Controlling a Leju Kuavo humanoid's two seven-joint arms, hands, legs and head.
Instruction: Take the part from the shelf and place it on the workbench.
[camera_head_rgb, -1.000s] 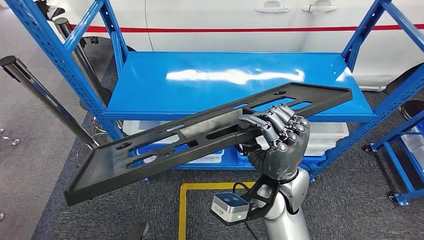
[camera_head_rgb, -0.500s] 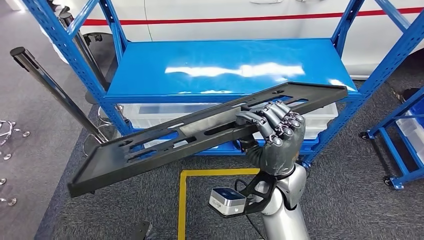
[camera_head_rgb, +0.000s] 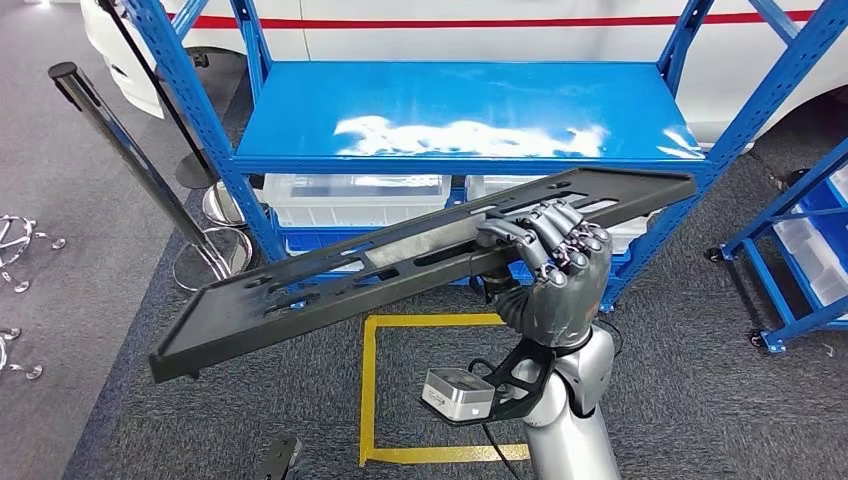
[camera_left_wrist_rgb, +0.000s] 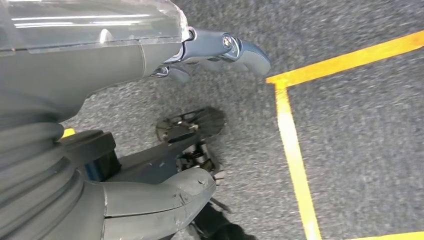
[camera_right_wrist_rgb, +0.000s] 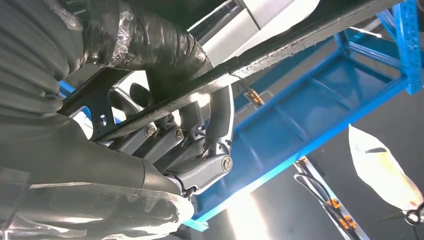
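Long flat black plastic part (camera_head_rgb: 400, 265) with slotted cut-outs and a raised rim, carried in the air in front of the blue steel shelf (camera_head_rgb: 460, 120), well clear of its glossy top board, tilted so the end on the robot's left hangs lower than the far right end. Clamped by the dark grey right hand (camera_head_rgb: 548, 265), fingers (camera_head_rgb: 540, 240) curled over the part's upper face near a slot, palm beneath; seen from the right wrist view as fingers (camera_right_wrist_rgb: 200, 135) hooked around the part's dark edge (camera_right_wrist_rgb: 280, 45), with the blue shelf frame (camera_right_wrist_rgb: 320, 100) behind. Left hand (camera_left_wrist_rgb: 150, 100) hanging over grey carpet (camera_left_wrist_rgb: 360, 125), holding nothing, fingers (camera_left_wrist_rgb: 240, 47) apart and loosely extended beside a yellow tape line (camera_left_wrist_rgb: 295, 155). Clear plastic bins (camera_head_rgb: 355, 195) on the shelf's lower level. Yellow tape rectangle (camera_head_rgb: 368, 385) marked on the carpet below the part. Black stanchion post (camera_head_rgb: 130, 160) with round chrome base standing just left of the shelf. White vehicle body with a red stripe (camera_head_rgb: 480, 20) behind the shelf. Second blue rack (camera_head_rgb: 790, 260) at the right edge. No readable writing, labels or brand marks anywhere.
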